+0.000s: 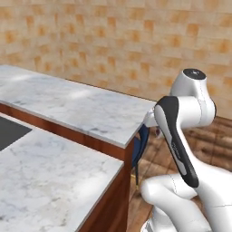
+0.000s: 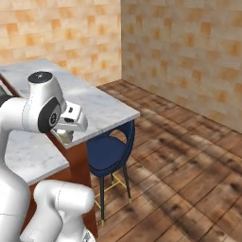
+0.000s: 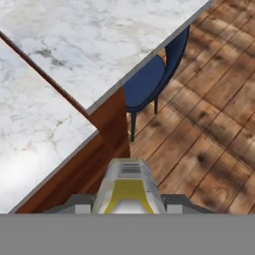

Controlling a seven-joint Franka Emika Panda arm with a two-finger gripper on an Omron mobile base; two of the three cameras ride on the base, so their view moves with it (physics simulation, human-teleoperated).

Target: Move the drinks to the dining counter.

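Observation:
A small pale carton (image 3: 128, 180) with a yellow mark on its gabled top, one of the drinks, sits between my fingertips (image 3: 79, 201) in the hand view. My gripper (image 3: 128, 201) is shut on it. In the right base view the gripper (image 2: 67, 132) hangs just off the near side of the dining counter (image 2: 97, 106), close to its end. The dining counter is the raised marble slab (image 1: 68, 104) on a red-brown wood base, and it crosses the top of the hand view (image 3: 99, 45). In the left base view my own arm hides the hand.
A lower marble top (image 1: 45, 176) lies beside the dining counter, with a black cooktop (image 1: 9, 131) at the left edge. A blue chair (image 2: 111, 151) is tucked under the counter's end. Wooden floor (image 2: 189, 156) spreads to the right, up to brick walls.

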